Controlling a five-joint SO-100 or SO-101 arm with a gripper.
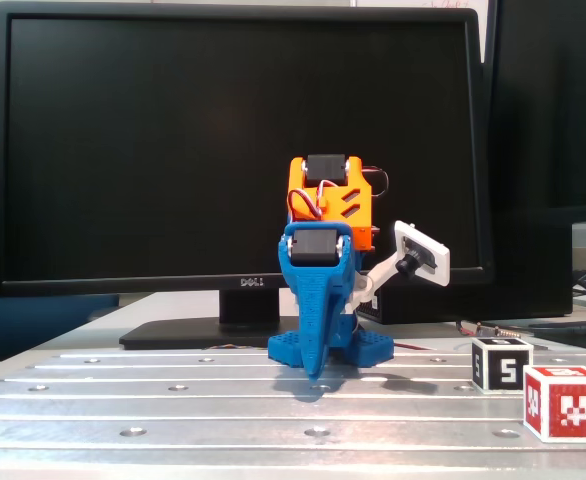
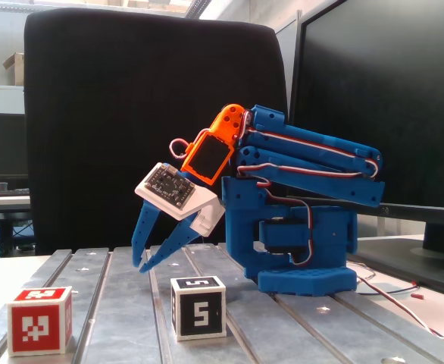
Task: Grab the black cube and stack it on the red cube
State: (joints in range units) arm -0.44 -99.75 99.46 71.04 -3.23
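The black cube marked "5" (image 1: 502, 366) (image 2: 198, 307) sits on the metal table, apart from the red cube with the white pixel pattern (image 1: 565, 402) (image 2: 40, 320). In a fixed view the red cube is nearer the camera and to the right of the black one; in the other it is to the left. The blue and orange arm is folded over its base. My gripper (image 2: 140, 265) (image 1: 315, 372) points down at the table, tips together and empty, behind and left of the black cube in that fixed view.
The slotted aluminium table (image 1: 173, 400) carries the arm's blue base (image 2: 305, 265). A Dell monitor (image 1: 238, 150) stands behind the arm. A black chair back (image 2: 146, 114) and loose cables (image 2: 404, 303) are nearby. A white camera board (image 2: 173, 189) rides on the wrist.
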